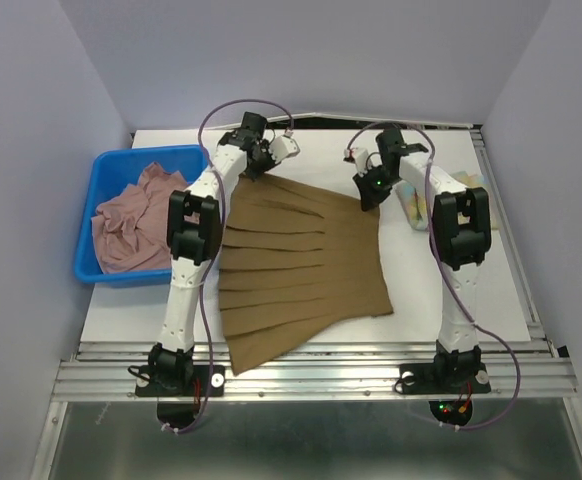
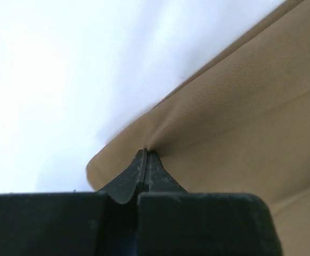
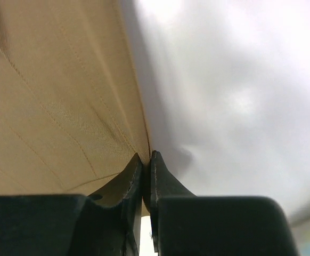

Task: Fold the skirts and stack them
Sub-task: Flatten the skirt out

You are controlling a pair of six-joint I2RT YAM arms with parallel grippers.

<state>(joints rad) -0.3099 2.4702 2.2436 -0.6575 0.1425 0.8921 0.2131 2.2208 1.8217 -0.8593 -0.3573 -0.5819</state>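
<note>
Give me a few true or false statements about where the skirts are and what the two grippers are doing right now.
1. The brown skirt lies spread out on the table. True.
2. The left gripper hangs open above the cloth. False: it is shut on the brown skirt's edge.
3. The pink skirt sits in the blue bin. True.
4. The right gripper holds the pink skirt. False: it is shut on the brown skirt's edge.
</note>
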